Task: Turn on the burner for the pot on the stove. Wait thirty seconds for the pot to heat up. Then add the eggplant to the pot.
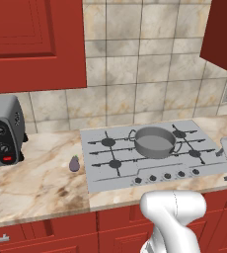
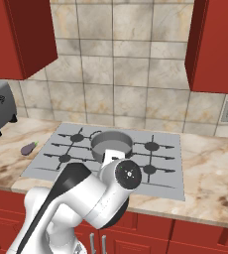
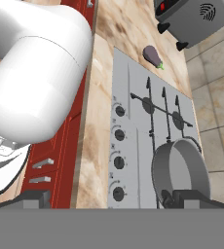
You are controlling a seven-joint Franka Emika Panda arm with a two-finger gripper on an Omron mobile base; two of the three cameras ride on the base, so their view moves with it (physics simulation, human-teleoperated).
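A wide, shallow grey metal pot (image 1: pixel 155 141) sits on a black star-shaped grate at the centre back of the flat light-grey stove (image 1: pixel 98 173), ready for heating. A row of small dark knobs (image 1: pixel 167 175) lines the stove's front edge. The tiny glossy purple eggplant (image 1: pixel 74 163) lies on the marbled desk (image 1: pixel 36 183), just left of the stove. The pincer (image 3: pixel 104 199) hangs open, holding nothing, above the knobs.

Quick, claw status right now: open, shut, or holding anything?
Claw: open, jaws spread wide, holding nothing; it hangs above the stove by the pot.
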